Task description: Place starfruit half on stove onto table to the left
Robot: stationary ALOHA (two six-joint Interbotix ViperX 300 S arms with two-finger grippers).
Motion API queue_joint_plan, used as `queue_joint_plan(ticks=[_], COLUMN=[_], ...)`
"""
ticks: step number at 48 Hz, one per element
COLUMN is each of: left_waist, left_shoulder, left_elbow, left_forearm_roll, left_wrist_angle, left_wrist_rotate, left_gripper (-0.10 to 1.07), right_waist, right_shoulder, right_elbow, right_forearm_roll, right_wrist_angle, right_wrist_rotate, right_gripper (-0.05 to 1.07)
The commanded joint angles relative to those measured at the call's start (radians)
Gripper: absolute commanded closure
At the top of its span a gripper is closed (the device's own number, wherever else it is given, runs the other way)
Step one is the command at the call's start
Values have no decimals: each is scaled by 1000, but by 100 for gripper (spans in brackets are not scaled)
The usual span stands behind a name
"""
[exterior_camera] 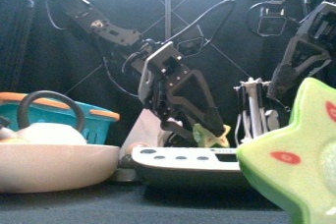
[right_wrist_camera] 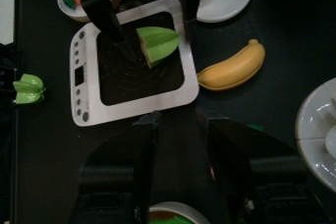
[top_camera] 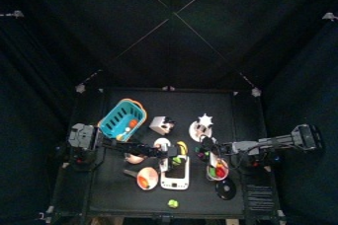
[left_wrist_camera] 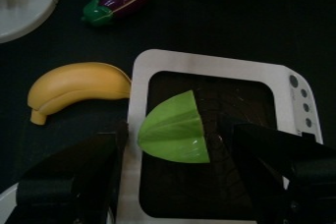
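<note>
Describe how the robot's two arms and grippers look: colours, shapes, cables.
Both arms are black, built of jointed, boxy segments with black cables looping off them. The left gripper has two broad, flat black fingers; the right gripper has two glossy black fingers. Small coloured lights can be made out near the arms' bases.

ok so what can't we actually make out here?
- Left wrist view: the light green fruit half on the white-framed black toy stove shows only its ridged skin; the cut face is turned away.
- Front view: the large green star-shaped piece at the lens blocks whatever stands behind it.
- Top view: the fruit half is too small to distinguish.
</note>
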Motion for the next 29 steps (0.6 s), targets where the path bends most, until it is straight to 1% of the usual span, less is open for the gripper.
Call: queue_joint_plan(ticks=[1,9,21,29], left_waist=[2,3,3,5], left_shoulder=[-8,-8,-6,-8], left_elbow=[-32,-31,-29,-28], left_forearm_roll=[-3,-3,-3,-5], left_wrist_angle=[-9,-9,-5,-3], left_wrist_rotate=[2,2,2,0], left_gripper=[-4,0,10,14], right_waist=[-2,-2,-3,-3], right_shoulder=[-3,-3,-3,-3], right_elbow=[-11,-11,-9,-8], right_forearm_roll=[2,2,2,2], right_wrist_angle=[-11,-11,-11,-11], right_wrist_rotate=[2,2,2,2], right_gripper=[28,28,28,28])
